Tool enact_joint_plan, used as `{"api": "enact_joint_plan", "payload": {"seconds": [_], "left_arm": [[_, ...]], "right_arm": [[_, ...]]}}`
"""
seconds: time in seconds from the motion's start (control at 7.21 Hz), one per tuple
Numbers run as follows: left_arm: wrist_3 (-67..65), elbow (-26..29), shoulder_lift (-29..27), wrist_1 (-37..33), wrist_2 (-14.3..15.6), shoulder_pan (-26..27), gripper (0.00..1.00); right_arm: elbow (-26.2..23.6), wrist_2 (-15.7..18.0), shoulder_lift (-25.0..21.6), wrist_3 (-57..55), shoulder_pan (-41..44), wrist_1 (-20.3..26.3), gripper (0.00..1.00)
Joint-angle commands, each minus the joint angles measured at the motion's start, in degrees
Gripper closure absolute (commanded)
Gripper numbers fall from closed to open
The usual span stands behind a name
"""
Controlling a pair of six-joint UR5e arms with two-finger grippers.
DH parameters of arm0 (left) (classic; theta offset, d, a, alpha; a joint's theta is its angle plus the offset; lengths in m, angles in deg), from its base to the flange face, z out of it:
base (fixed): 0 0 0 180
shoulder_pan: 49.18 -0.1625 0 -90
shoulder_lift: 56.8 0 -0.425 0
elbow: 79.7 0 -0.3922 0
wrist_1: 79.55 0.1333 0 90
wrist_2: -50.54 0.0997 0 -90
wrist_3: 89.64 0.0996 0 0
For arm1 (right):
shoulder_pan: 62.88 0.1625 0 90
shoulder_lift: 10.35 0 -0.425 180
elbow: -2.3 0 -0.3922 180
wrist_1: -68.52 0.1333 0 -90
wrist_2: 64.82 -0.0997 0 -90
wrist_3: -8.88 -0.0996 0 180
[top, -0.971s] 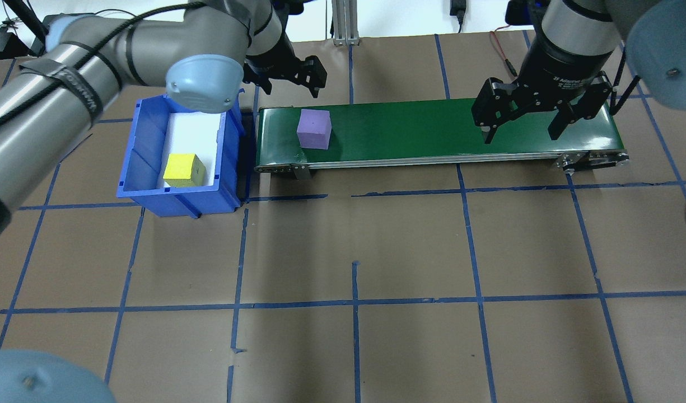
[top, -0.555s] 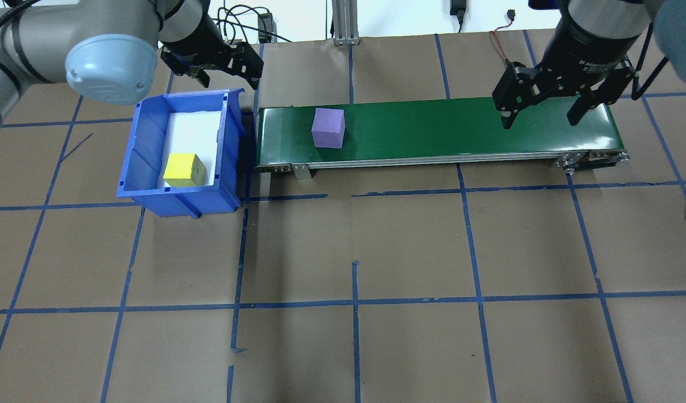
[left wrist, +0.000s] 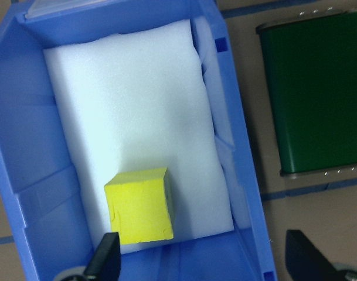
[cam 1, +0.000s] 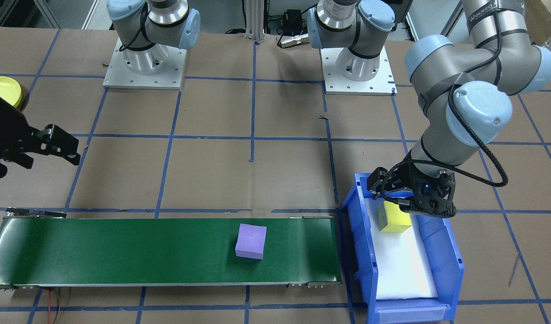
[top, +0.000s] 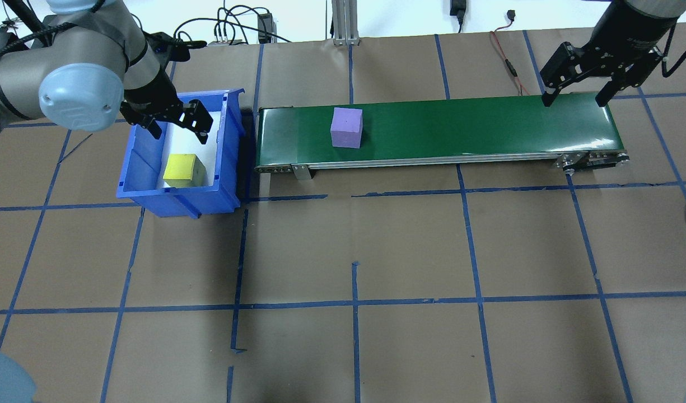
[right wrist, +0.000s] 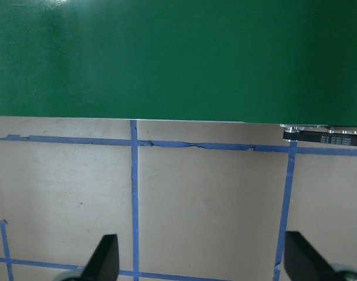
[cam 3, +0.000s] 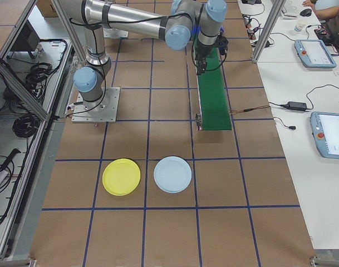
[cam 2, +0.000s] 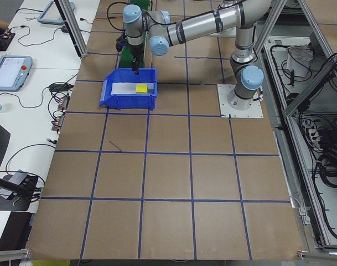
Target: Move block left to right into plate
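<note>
A purple block (top: 346, 127) sits on the green conveyor belt (top: 460, 126), left of its middle. A yellow block (top: 180, 169) (left wrist: 140, 205) lies on white foam in the blue bin (top: 138, 168) at the belt's left end. My left gripper (top: 177, 127) (left wrist: 204, 263) hangs open above the bin, just behind the yellow block and holding nothing. My right gripper (top: 572, 99) (right wrist: 201, 263) is open and empty above the belt's far right end. A yellow plate (cam 3: 121, 177) and a light blue plate (cam 3: 172, 174) lie on the table beyond the belt's right end.
The brown table carries a grid of blue tape lines (top: 354, 302). Both arm bases (cam 1: 142, 58) stand on the robot's side of the table. Cables and a power adapter (cam 3: 294, 104) lie by the far edge near the belt.
The purple block has travelled rightward along the belt. My left gripper swung from behind the belt's left end to above the bin. My right gripper drew back and to the right.
</note>
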Motion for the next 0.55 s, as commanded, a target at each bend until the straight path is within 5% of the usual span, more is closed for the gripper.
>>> {"api": "enact_joint_plan", "payload": {"seconds": [0.0,0.42], "left_arm": [[3.7,-3.5,-1.8,4.9,0.1,-3.4,0.00],[4.2,-4.3,-4.5,7.3,-1.6,-3.4,0.00]], "right_arm": [[0.8,-2.3,6.1,2.2,-2.9,-4.7,0.00],[-0.4,-3.7,10.7,4.4,-3.9,-9.5,0.00]]}}
